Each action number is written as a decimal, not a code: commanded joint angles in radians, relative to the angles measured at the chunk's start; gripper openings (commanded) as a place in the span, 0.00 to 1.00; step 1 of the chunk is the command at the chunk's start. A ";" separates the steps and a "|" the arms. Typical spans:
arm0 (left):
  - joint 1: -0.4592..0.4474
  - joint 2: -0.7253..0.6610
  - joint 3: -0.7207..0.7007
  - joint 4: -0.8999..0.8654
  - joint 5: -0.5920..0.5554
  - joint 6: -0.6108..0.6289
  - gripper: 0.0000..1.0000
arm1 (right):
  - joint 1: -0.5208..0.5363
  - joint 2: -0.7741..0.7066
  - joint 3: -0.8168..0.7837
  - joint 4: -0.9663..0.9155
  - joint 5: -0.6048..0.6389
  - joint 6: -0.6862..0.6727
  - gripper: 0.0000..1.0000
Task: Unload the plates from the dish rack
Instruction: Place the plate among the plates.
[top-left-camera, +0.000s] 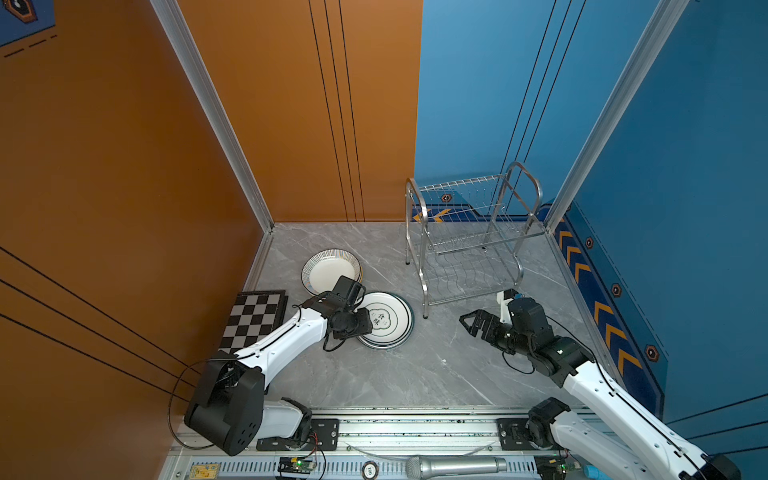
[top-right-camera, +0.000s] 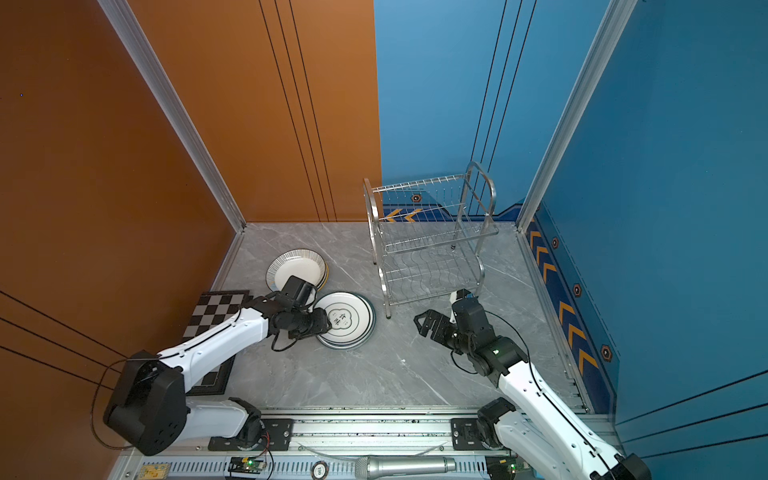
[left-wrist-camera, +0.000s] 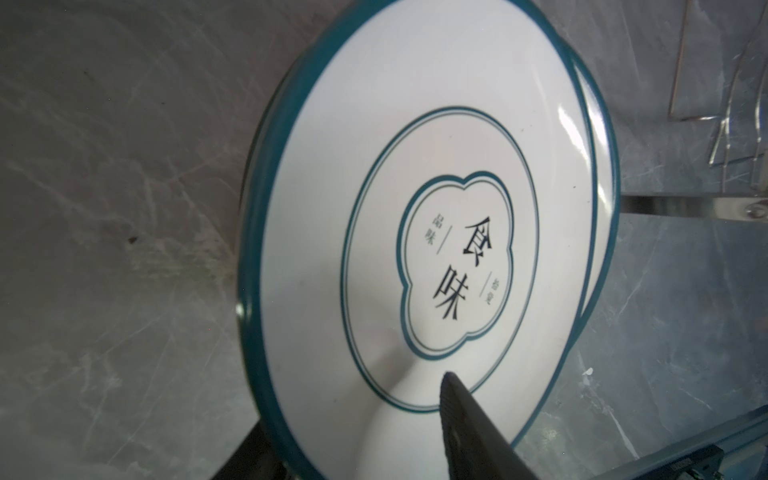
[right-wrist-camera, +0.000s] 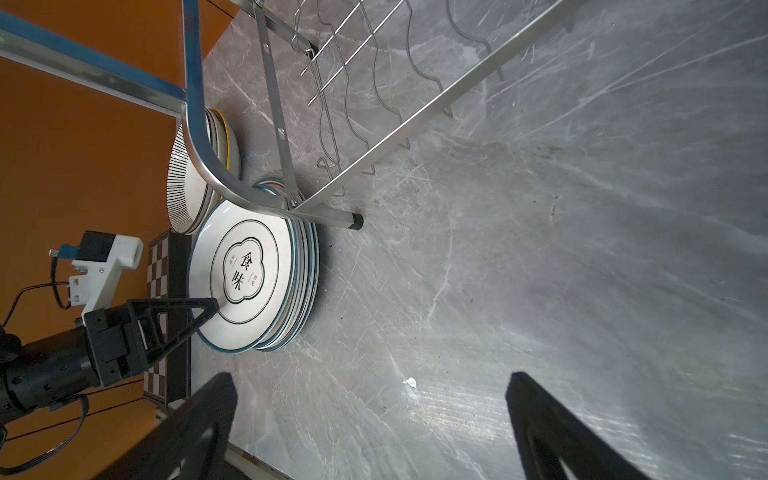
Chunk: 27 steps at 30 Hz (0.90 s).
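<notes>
Left hand (right-wrist-camera: 208, 311) half parted, right hand (right-wrist-camera: 370, 378) spread wide

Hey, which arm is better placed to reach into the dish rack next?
Right. The right gripper is open, empty and close beside the dish rack; the left gripper is farther off, a finger over the top plate of a stack. Both rack shelves look empty, though.

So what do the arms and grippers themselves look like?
The left arm and right arm have white shells and black joints, with thin black cables running alongside. The left gripper and right gripper are black, with triangular open-frame fingers and a white bracket at each wrist.
</notes>
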 joint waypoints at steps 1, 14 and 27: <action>-0.021 0.023 0.040 -0.051 -0.052 0.028 0.57 | -0.005 0.003 0.029 -0.027 0.009 -0.026 1.00; -0.059 0.071 0.104 -0.122 -0.145 0.038 0.63 | -0.014 0.004 0.028 -0.027 0.008 -0.039 1.00; 0.071 -0.207 0.083 -0.145 -0.302 0.105 0.98 | -0.283 0.035 0.226 -0.352 0.302 -0.196 1.00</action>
